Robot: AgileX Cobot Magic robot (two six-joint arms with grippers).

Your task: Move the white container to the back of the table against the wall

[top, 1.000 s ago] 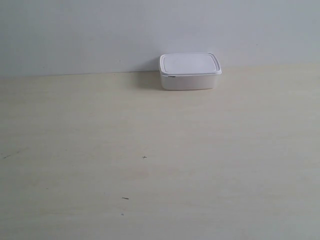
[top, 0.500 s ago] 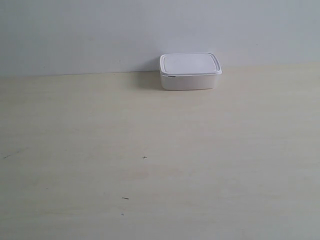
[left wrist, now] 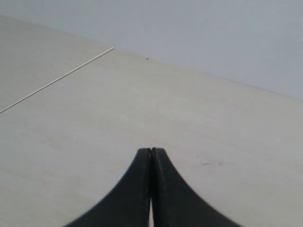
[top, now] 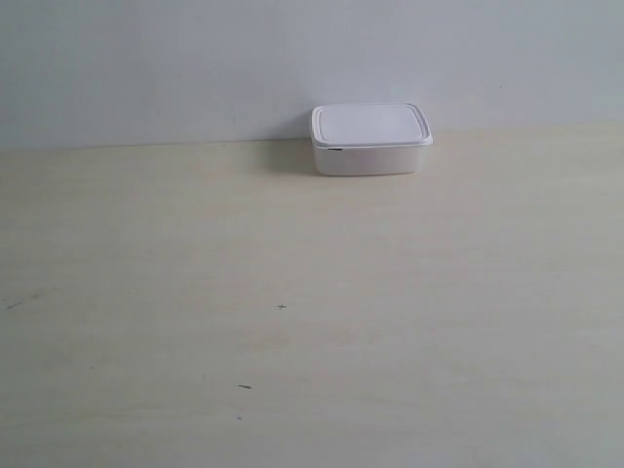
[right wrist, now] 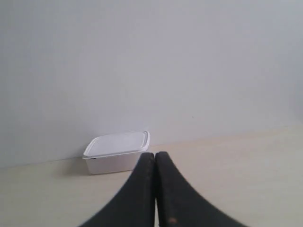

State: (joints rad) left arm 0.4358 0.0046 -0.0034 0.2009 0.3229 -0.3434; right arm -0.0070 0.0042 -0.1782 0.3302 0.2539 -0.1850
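Bases of the left gripper (left wrist: 151, 152) and the right gripper (right wrist: 155, 156) run out of frame in the wrist views, so we see only their dark tapering ends. Each is closed tip against tip, with nothing held. In the right wrist view, the right gripper hides one lower corner of the white container (right wrist: 113, 144). It is a shallow white box with rounded corners and a flat, rimmed lid. It stands at the far edge of the bench (top: 292, 292) by the wall (top: 195, 68); we cannot tell whether they touch. Only the exterior view shows the box whole. The left wrist view shows just bench, wall, a thin pale line (left wrist: 57, 80) and faint specks (left wrist: 210, 163).
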